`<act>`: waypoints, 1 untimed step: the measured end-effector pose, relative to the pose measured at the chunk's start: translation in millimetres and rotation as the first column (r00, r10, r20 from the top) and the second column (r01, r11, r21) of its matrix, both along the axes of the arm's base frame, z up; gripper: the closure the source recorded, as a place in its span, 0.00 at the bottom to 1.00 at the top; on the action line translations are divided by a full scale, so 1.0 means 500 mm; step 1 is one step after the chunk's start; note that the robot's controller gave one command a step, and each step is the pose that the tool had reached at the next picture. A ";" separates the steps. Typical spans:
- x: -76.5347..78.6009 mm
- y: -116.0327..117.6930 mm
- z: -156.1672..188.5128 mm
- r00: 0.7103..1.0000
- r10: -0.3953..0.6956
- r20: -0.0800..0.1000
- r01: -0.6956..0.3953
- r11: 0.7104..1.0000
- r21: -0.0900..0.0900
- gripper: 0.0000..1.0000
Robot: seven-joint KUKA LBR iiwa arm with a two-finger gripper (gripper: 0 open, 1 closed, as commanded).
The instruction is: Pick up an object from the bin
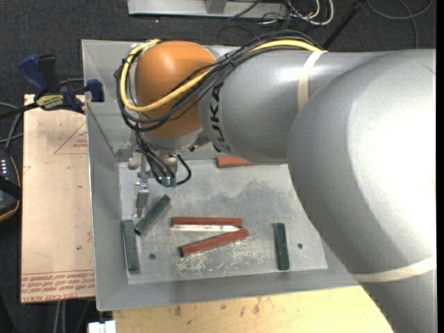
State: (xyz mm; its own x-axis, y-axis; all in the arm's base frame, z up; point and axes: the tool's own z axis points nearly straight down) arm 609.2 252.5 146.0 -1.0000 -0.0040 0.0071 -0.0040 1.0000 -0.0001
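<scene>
One arm (277, 109) bent low from right, hand (143, 194) over tilted green bar (154, 213); grip state unclear

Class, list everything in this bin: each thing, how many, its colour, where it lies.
bin: 1, grey, centre
tilted green stick: 1, dark green, left, beside gripper
left green stick: 1, dark green, along left wall
right green stick: 1, dark green, front right
upper red stick: 1, red-brown, front middle
lower red stick: 1, red-brown, tilted just below it
red piece: 1, red, back, partly under arm
gripper: 1, metal, over bin's left
arm: 1, silver, from right
</scene>
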 end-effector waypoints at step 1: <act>0.004 -0.002 0.010 1.000 -0.003 0.008 0.003 1.000 0.002 0.00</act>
